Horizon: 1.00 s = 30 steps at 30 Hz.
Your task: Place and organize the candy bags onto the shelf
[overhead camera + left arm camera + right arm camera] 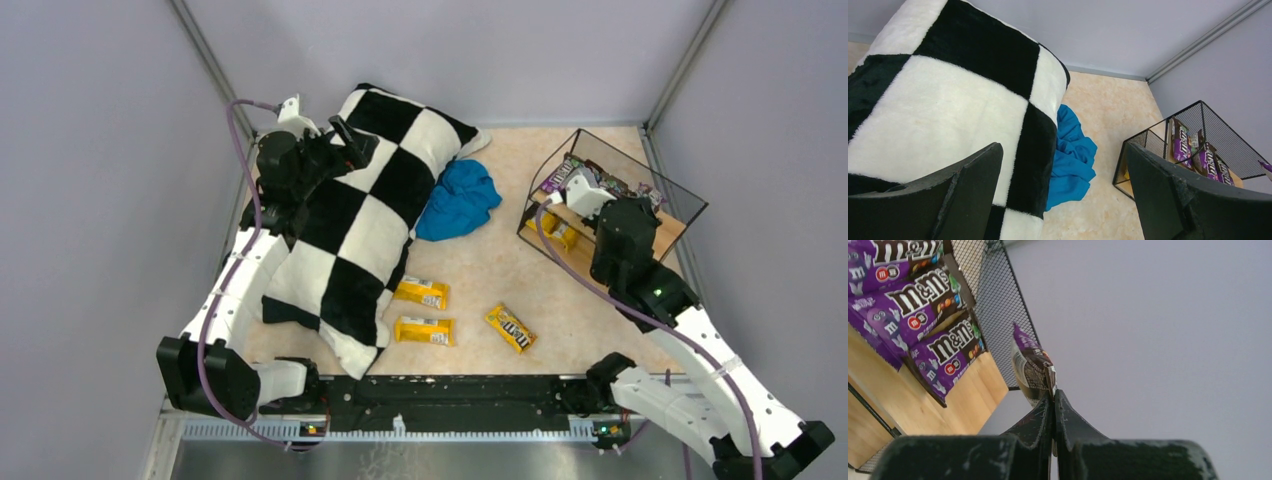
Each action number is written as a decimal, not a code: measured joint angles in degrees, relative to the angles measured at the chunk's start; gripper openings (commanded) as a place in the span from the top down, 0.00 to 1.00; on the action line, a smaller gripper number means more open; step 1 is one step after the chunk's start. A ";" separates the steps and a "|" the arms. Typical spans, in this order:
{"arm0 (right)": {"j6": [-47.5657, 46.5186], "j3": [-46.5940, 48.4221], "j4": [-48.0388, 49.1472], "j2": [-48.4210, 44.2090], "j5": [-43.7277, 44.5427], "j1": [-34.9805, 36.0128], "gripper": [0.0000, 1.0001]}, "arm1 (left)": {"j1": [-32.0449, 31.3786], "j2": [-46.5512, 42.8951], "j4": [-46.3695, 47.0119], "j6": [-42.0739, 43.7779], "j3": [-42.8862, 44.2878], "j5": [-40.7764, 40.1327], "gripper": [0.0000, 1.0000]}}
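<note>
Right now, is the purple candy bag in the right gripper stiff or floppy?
Likely floppy: the purple candy bag bends above the right gripper, pinched at one edge. Probably light, since that pinch carries it. Its glossy film may slip.

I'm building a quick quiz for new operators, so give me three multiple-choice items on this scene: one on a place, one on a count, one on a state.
1. Where does the blue cloth lie?
A. on the shelf
B. atop the pillow
C. on the table, against the right edge of the pillow

2. How many yellow candy bags lie loose on the table?
A. three
B. one
C. five

3. What is the right tool doing?
A. open and empty
B. shut on a purple candy bag
C. shut on the cloth

Key: 1 C, the top view shows it on the table beside the pillow. 2 A, three yellow packets lie there. 3 B, the right wrist view shows the fingers pinched on the bag's edge beside the shelf.
</note>
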 measured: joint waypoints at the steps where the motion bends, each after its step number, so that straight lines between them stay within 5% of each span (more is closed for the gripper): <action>1: -0.50 -0.81 0.26 -0.26 -0.26 -1.14 1.00 | 0.00 0.07 0.02 0.00 -0.02 0.00 0.02; 9: -1.31 -11.08 1.97 -3.21 -7.04 -7.28 1.00 | 0.00 0.17 0.02 -0.07 -0.02 0.42 0.02; 30: 3.21 -15.15 8.39 -1.20 -13.94 -17.40 0.98 | 0.00 1.11 0.79 -1.55 -0.02 3.21 0.02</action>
